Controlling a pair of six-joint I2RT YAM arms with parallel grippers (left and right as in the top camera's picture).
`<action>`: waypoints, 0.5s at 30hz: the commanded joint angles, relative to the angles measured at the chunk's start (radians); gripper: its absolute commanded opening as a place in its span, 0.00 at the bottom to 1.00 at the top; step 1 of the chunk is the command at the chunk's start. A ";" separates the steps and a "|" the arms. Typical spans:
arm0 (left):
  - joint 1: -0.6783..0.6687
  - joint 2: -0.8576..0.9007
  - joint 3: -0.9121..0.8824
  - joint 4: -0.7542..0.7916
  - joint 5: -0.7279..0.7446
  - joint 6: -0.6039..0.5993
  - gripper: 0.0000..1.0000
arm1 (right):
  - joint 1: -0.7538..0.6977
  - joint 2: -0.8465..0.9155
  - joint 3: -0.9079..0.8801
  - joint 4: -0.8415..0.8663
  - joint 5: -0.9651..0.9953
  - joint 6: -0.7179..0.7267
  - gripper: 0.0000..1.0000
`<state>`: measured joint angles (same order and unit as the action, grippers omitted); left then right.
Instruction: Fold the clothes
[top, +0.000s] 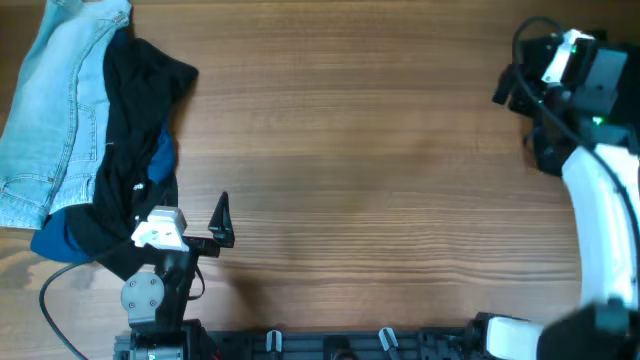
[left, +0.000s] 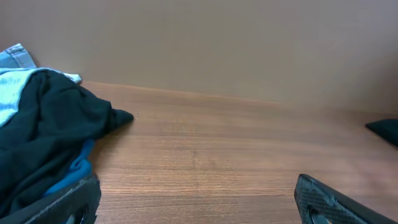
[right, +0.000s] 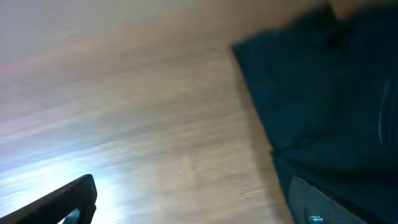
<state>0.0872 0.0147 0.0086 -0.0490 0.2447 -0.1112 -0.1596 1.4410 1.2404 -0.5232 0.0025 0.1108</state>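
The clothes lie heaped at the table's left edge: light blue jeans draped over a crumpled black garment (top: 135, 120) (left: 43, 124) and a bright blue piece (top: 160, 160) (left: 74, 171). My left gripper (top: 182, 208) (left: 196, 200) hovers at the pile's near right edge, open, with bare wood between its fingers. Its left finger (left: 68, 202) is clear of the blue and black fabric. My right gripper (right: 193, 199) hangs open at the far right of the table, holding nothing. Its view is blurred.
The wooden table (top: 380, 160) stretches between the two arms. The right arm's white link (top: 605, 210) and black wrist (top: 560, 90) stand along the right side. A dark surface (right: 323, 87) fills the right of the right wrist view.
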 joint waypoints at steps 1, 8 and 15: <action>0.008 -0.007 -0.003 -0.005 0.009 -0.009 1.00 | 0.096 -0.207 0.016 0.006 0.054 -0.014 1.00; 0.008 -0.007 -0.003 -0.005 0.009 -0.009 1.00 | 0.161 -0.487 -0.032 0.036 0.016 -0.001 0.99; 0.008 -0.007 -0.003 -0.005 0.009 -0.009 1.00 | 0.161 -0.770 -0.378 0.357 -0.155 -0.242 1.00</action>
<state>0.0872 0.0147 0.0086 -0.0486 0.2451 -0.1112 -0.0051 0.7673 1.0389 -0.2310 -0.0288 0.0250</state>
